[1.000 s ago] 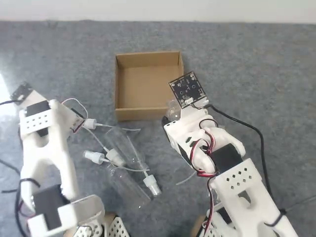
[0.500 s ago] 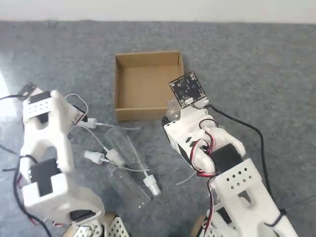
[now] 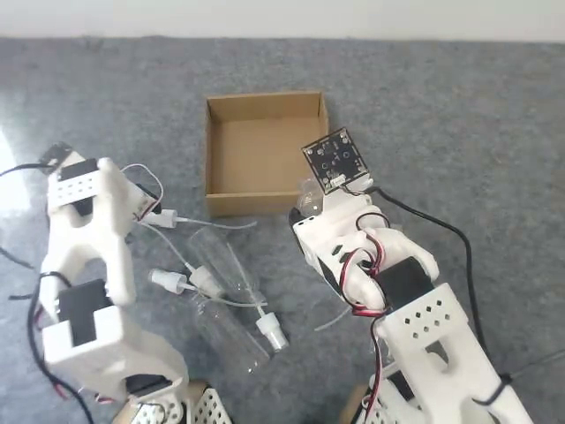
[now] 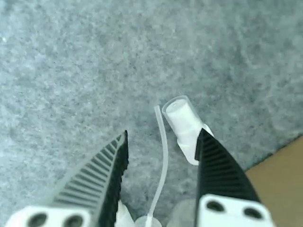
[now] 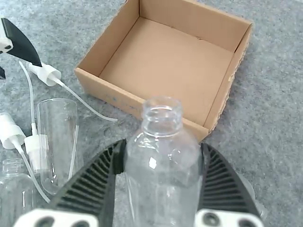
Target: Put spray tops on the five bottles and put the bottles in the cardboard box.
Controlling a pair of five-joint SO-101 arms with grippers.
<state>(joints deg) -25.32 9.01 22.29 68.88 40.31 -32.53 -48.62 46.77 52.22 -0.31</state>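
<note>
The cardboard box (image 3: 263,157) stands open and empty at the back of the grey mat. My right gripper (image 3: 309,205) is just in front of it, shut on an uncapped clear bottle (image 5: 163,161) held upright; the box (image 5: 173,61) lies beyond the bottle's neck. My left gripper (image 4: 163,134) is open over a white spray top (image 4: 182,124) and the thin tube of another, which lie between the fingers on the mat. That spray top (image 3: 165,215) is left of the box's front corner.
Two clear bottles (image 3: 221,256) (image 3: 231,329) lie on the mat between the arms, with more white spray tops (image 3: 168,281) (image 3: 207,281) (image 3: 274,334) and their tubes among them. A pale wall edge runs along the back.
The left arm has swung and shifted its wrist toward the back, bringing its gripper around the spray top by the box. The right arm and its bottle have not moved.
</note>
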